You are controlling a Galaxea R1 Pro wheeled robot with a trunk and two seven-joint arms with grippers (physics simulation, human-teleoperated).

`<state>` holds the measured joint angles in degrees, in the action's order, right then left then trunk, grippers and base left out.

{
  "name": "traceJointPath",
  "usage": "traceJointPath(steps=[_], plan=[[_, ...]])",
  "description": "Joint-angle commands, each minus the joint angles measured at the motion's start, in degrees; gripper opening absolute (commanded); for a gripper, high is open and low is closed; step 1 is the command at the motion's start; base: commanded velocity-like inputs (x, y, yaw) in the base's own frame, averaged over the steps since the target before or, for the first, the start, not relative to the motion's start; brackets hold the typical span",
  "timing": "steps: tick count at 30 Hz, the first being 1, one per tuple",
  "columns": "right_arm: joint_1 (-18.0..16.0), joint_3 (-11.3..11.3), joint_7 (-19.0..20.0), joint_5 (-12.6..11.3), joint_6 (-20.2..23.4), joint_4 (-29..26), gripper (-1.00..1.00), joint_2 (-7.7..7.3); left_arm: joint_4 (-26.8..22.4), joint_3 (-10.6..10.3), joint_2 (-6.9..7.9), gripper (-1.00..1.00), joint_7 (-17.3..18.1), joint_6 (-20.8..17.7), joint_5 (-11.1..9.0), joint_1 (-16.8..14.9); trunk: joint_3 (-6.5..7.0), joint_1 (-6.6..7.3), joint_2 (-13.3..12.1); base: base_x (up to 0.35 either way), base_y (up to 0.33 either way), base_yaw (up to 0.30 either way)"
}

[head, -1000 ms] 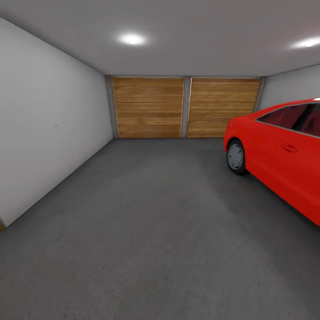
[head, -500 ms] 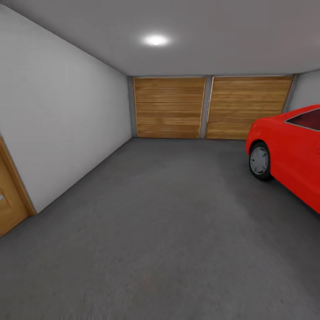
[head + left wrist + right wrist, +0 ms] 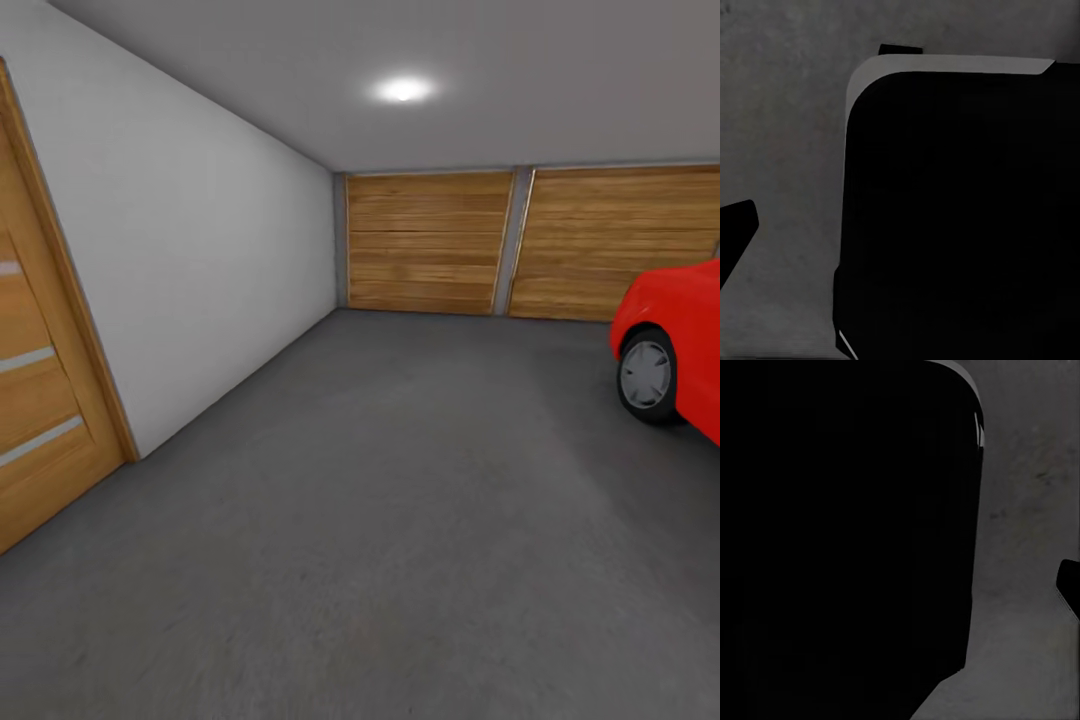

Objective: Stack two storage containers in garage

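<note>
A: Since each wrist camera faces a black bulk over grey concrete, the jaws' state cannot be told, spread or pressed.

B: Containers?

A: Not located; their position relative to the jaws cannot be judged. Head view: garage floor (image 3: 400, 520), red car (image 3: 675, 350) at right, wooden door (image 3: 40, 400) at left, plank garage doors (image 3: 520, 245) beyond.

B: Judgement?

A: Robot appears in transit, arms likely tucked for driving.
</note>
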<state>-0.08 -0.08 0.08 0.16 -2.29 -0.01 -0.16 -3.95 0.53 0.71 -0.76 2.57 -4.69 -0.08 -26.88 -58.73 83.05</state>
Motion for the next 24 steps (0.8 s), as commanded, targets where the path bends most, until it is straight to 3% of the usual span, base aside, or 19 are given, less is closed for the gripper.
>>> traceJointPath(steps=[1, 24], plan=[[0.0, 0.0, 0.0, 0.0, -0.2, 0.0, 1.0, 0.0, 0.0, 0.0, -0.01, 1.0, -0.1, 0.1, -0.5, 0.0, -0.05, 0.0, 0.0, 0.0, 0.0, 0.276], [0.0, 0.0, 0.0, 0.0, -0.2, 0.0, 1.0, 0.01, -0.3, 0.1, -0.18, 1.0, 0.1, 0.1, -0.5, 0.0, -0.05, 0.0, 0.0, 0.0, 0.0, 0.276]])
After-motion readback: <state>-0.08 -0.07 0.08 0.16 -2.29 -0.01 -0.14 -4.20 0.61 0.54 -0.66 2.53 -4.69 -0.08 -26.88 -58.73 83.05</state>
